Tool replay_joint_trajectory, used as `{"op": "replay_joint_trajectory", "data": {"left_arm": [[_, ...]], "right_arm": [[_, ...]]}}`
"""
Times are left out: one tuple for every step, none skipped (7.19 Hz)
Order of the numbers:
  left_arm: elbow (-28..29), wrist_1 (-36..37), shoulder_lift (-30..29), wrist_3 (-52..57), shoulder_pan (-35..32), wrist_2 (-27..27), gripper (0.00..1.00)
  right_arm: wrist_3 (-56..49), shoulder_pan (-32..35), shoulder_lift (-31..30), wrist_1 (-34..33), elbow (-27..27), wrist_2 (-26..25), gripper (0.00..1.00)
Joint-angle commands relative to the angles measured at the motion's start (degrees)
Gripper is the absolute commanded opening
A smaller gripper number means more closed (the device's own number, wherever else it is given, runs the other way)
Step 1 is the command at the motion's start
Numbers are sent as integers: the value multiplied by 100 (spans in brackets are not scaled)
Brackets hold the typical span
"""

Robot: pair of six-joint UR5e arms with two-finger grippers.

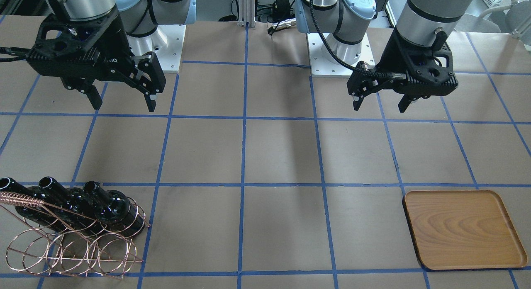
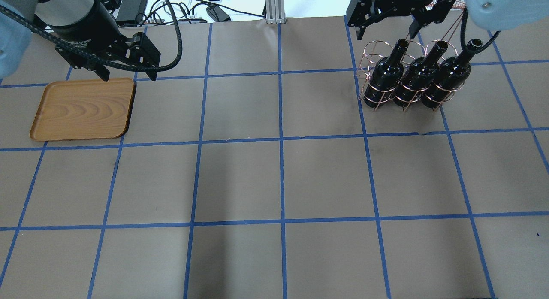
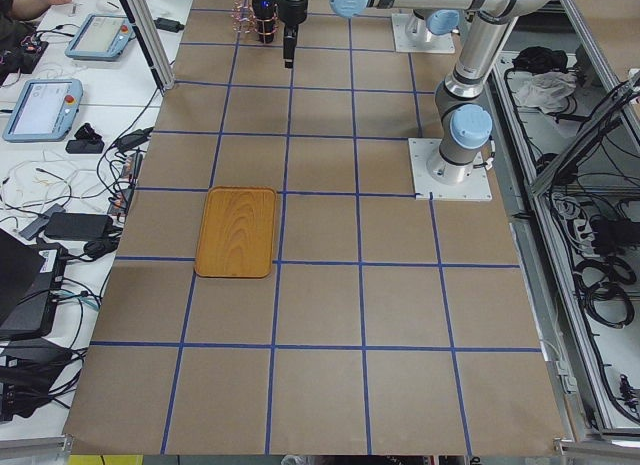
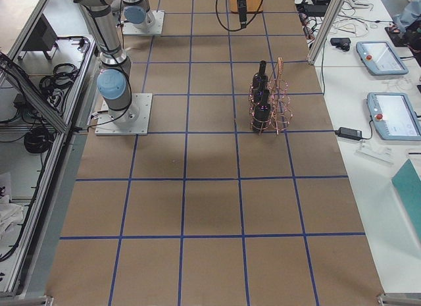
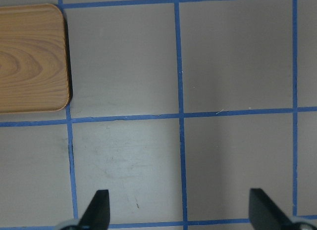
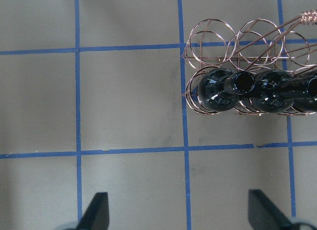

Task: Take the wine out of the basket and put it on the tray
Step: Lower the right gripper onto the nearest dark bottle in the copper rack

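Note:
Three glossy black wine bottles (image 2: 414, 78) stand side by side in the copper wire basket (image 2: 371, 54) at the table's far right. In the front view the bottles (image 1: 103, 206) and the basket (image 1: 70, 251) are at the lower left. The wooden tray (image 2: 81, 110) lies bare at the far left and also shows in the front view (image 1: 462, 229). My right gripper (image 2: 386, 34) is open and empty, high above the table on the robot's side of the basket. Its wrist view shows the bottle mouths (image 6: 220, 91) from above. My left gripper (image 2: 128, 77) is open and empty, high near the tray's corner (image 5: 29, 57).
The table is brown paper with a blue tape grid (image 2: 281, 144). The arm bases (image 1: 159, 48) are bolted at the robot's edge. A metal post (image 2: 274, 7) and cables stand at the far edge. Monitors and pendants lie on side benches off the table.

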Motion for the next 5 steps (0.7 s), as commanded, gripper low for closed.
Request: {"op": "replay_joint_trajectory", "data": {"left_arm": [[-4,0,0,4,4,10,100],[-4,0,0,-5,4,2,100],[-4,0,0,4,4,10,100],[-4,0,0,4,4,2,100],[-4,0,0,4,4,10,100]], "right_arm": [[0,0,11,-11,-8,13,100],[0,0,20,-2,-8,13,100],[-61,-9,46,24,9,-22,100],[-70,-17,55,51,9,-83,100],[-79,-70,90,33,18,-58,100]]}}
